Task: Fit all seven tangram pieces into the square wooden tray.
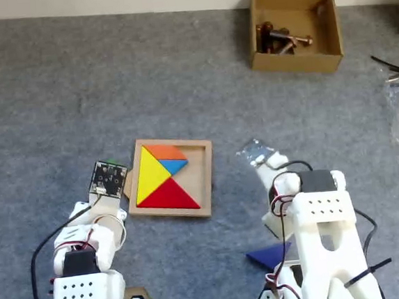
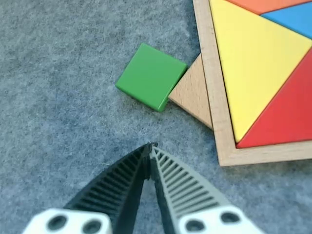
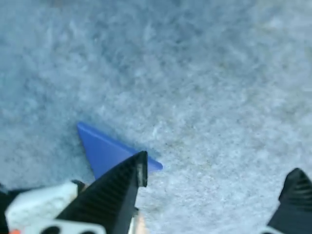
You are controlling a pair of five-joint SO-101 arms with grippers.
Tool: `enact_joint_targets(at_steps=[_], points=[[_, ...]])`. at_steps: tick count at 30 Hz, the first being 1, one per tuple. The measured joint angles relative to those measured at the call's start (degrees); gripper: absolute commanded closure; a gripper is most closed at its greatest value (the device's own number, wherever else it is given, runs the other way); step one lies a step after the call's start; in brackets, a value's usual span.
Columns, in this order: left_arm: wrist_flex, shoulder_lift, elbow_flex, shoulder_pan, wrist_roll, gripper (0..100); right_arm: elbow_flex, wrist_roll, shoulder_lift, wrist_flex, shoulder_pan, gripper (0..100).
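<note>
Low in the high view, a dark blue triangle (image 1: 268, 255) lies on the carpet (image 1: 54, 85) beside the right gripper (image 3: 218, 173), which is spread wide and empty. The left gripper (image 2: 150, 148) is closed on nothing near a green square (image 2: 151, 75) that touches a wooden triangle (image 2: 195, 92) against the central tray (image 1: 203, 177). The tray holds a yellow piece (image 1: 149, 175), a red piece (image 1: 170, 194), an orange piece (image 1: 165, 151) and a light blue piece (image 1: 174, 166).

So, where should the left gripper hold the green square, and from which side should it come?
Come from straight above: the green square lies flat on the carpet. Pinch the pair of opposite edges that are both free; of the other pair, one lies against the wooden triangle, so a finger would probably not fit there. The left gripper is shut and must open first.
</note>
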Motion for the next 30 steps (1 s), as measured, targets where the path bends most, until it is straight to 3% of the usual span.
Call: enact_joint_targets(at_steps=[7, 10, 24, 30], points=[[0.0, 0.0, 0.0, 0.0, 0.0, 99, 0.0, -22.1, 0.0, 0.0, 0.0, 59.5], [0.0, 0.0, 0.0, 0.0, 0.0, 99, 0.0, -27.7, 0.0, 0.0, 0.1, 59.5], [0.0, 0.0, 0.0, 0.0, 0.0, 99, 0.0, -28.9, 0.0, 3.8, 0.0, 59.5], [0.0, 0.0, 0.0, 0.0, 0.0, 99, -0.2, -24.0, 0.0, 4.0, 2.5, 59.5]])
